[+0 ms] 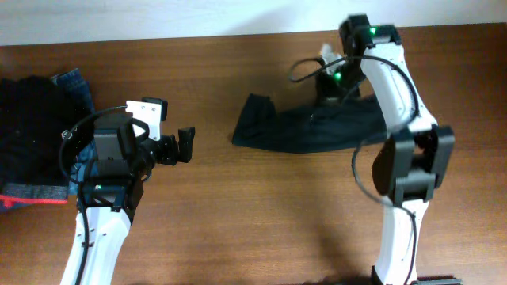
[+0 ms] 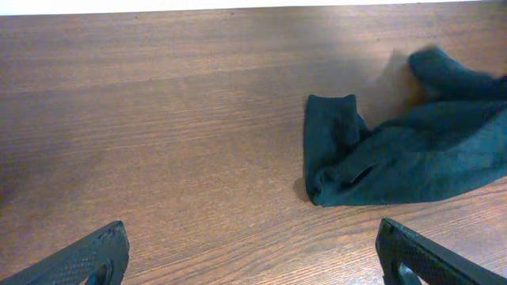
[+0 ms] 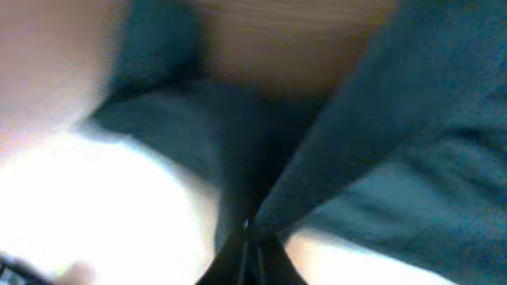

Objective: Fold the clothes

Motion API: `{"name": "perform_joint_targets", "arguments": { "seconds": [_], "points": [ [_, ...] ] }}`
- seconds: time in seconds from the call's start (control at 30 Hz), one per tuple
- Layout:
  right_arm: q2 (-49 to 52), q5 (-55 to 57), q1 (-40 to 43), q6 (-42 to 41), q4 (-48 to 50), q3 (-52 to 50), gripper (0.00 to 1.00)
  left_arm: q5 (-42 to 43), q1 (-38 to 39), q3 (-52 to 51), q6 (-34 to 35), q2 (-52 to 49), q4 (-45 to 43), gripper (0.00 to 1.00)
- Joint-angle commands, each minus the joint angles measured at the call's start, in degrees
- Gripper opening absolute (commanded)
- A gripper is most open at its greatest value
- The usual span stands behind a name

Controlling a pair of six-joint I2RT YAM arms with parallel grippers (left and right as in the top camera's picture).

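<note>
A dark teal garment (image 1: 305, 128) lies crumpled on the wooden table right of centre; it also shows in the left wrist view (image 2: 404, 154). My right gripper (image 1: 333, 89) is at the garment's far edge and is shut on its cloth (image 3: 380, 158); the right wrist view is blurred and filled with dark fabric. My left gripper (image 1: 181, 146) is open and empty, high above bare wood, well to the left of the garment (image 2: 253, 261).
A pile of dark clothes, with blue denim and a red-edged piece (image 1: 36, 134), lies at the table's left edge beside my left arm. The table's far edge (image 1: 198, 36) meets a white wall.
</note>
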State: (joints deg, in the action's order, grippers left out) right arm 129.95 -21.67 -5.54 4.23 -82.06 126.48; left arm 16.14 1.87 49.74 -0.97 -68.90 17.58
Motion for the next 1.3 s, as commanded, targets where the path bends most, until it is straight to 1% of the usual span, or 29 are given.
{"name": "perform_joint_targets", "arguments": {
  "seconds": [0.0,0.13,0.3,0.37,0.4,0.43,0.47,0.6,0.73,0.87,0.97,1.13,1.2,1.27],
  "points": [
    [-9.88,-5.95,-7.04,5.42,-5.46,6.71,0.04,1.03,0.28,1.25,0.33,-0.22,-0.04,0.99],
    [-13.75,-5.55,-13.77,5.42,-7.08,7.32,0.04,1.05,0.28,1.25,0.33,-0.22,-0.17,0.99],
    [-14.27,-1.68,-20.37,5.4,-7.06,7.23,0.05,1.55,0.28,1.25,0.33,-0.2,-0.22,0.99],
    [-13.99,0.96,-22.25,5.38,-7.1,7.19,0.1,2.36,0.28,1.25,0.33,-0.2,-0.22,0.99],
    [-13.77,2.34,-23.17,5.38,-7.13,7.19,0.14,2.36,0.28,1.25,0.33,-0.2,-0.2,0.99],
    [-13.75,3.23,-23.8,5.38,-7.13,7.19,0.24,2.36,0.28,1.25,0.33,-0.2,-0.2,0.99],
    [-13.68,4.28,-24.37,5.38,-7.15,7.19,0.28,2.34,0.28,1.25,0.33,-0.2,-0.22,0.99],
    [-13.66,11.26,-24.74,4.28,-7.52,7.21,0.37,2.34,0.28,1.25,0.33,-0.2,-0.24,0.99],
    [-13.66,19.26,-22.45,1.49,-8.33,7.21,0.37,2.34,0.28,1.25,0.33,-0.2,-0.26,0.99],
    [-13.66,26.93,-17.68,-3.63,-8.41,7.21,0.37,3.82,0.74,1.25,0.33,-0.2,-0.22,0.99],
    [-13.66,27.76,-13.27,-4.13,-8.83,7.21,0.38,6.95,2.05,1.25,0.35,-0.39,0.09,0.99],
    [-13.66,27.74,-4.9,-4.13,-10.51,7.21,0.39,10.01,5.68,1.25,1.03,-2.05,4.09,0.99],
    [-13.66,27.71,-2.03,-4.42,-11.23,7.21,0.38,10.05,7.02,1.14,5.86,-3.5,5.29,0.99],
    [-13.66,27.67,0.66,-4.81,-11.61,7.21,0.38,10.19,8.46,0.92,13.97,-5.57,5.62,0.99]
  ]
}}
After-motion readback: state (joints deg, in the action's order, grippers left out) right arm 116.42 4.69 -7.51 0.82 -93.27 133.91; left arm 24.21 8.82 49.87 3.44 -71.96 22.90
